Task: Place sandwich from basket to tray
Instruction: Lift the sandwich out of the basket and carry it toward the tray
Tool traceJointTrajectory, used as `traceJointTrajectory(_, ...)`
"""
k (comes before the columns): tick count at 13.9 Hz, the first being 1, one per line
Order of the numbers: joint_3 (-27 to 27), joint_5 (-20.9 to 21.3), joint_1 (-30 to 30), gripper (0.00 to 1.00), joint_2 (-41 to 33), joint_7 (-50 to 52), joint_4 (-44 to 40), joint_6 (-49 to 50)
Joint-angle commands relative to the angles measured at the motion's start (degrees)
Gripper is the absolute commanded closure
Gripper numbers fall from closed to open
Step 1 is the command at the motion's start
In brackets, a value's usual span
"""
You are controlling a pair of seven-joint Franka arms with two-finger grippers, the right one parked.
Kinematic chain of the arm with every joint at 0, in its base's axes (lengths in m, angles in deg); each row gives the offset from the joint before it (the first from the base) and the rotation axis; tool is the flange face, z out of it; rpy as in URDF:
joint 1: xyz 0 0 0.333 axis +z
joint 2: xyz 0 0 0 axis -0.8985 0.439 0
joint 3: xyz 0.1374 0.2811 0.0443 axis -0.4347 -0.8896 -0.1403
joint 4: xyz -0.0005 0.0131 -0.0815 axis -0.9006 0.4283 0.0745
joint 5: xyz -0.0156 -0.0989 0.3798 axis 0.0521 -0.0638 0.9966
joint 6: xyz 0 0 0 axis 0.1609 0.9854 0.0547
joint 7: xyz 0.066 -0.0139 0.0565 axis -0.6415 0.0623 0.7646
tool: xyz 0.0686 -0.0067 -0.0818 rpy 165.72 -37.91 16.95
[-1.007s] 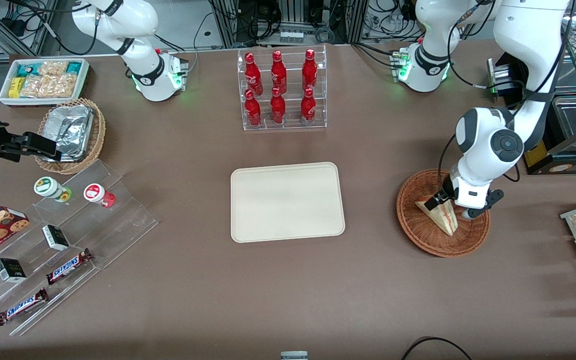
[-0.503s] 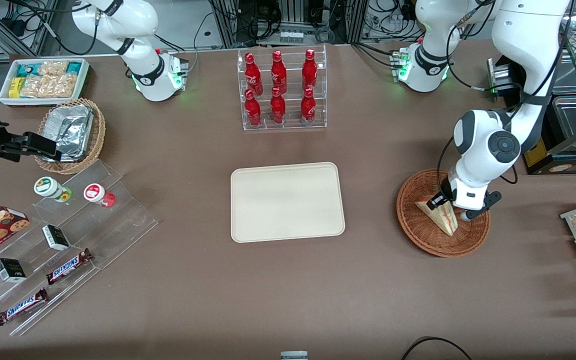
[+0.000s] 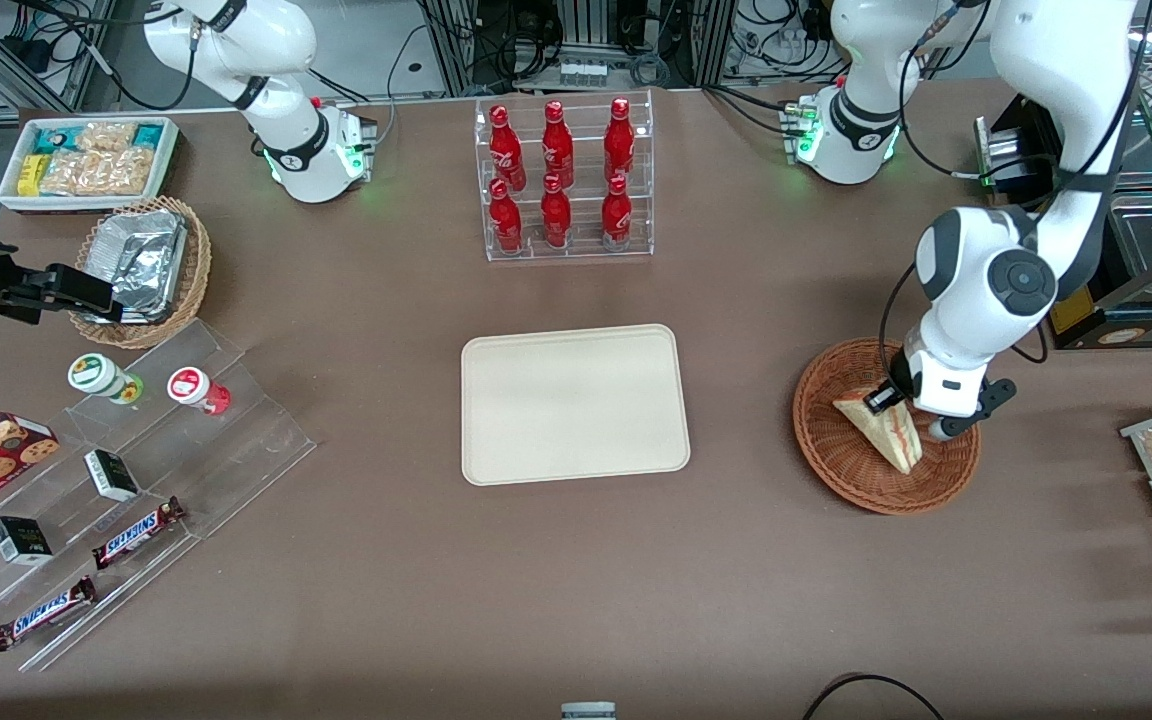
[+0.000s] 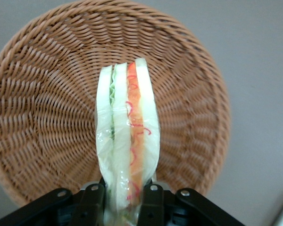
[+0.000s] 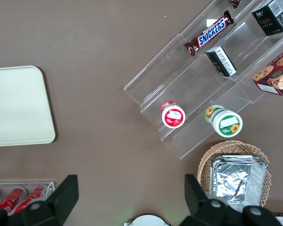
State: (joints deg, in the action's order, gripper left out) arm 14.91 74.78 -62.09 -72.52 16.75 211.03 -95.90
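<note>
One gripper [image 3: 904,412] over the basket [image 3: 841,455], clamped on the sandwich's [image 3: 881,432] wide end; wedge tip points toward the front camera. Tray [image 3: 573,403] lies well apart, toward the parked arm's end of the table.

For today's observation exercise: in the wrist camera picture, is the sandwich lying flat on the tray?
No. The sandwich stands on edge, clamped in the gripper over the basket, with no tray in that view.
</note>
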Motion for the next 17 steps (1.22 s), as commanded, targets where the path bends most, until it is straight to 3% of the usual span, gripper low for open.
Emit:
traceJointTrajectory(1, 4.59, 1.44, -0.37, 0.78, -3.96, 2.19, -4.54, 10.04)
traceJointTrajectory(4, 12.41, 4.60, -0.37, 0.78, -3.17, 3.60, -12.38, 20.53)
traceJointTrajectory(9, 25.68, 4.69, -0.37, 0.78, 1.65, 7.72, -19.50, 22.74)
traceJointTrajectory(14, 32.38, 5.57, -1.16, 0.77, 9.38, 9.85, -24.25, 22.39)
traceJointTrajectory(17, 31.77, 11.78, -9.14, 0.77, 17.71, 14.74, -30.92, 22.39)
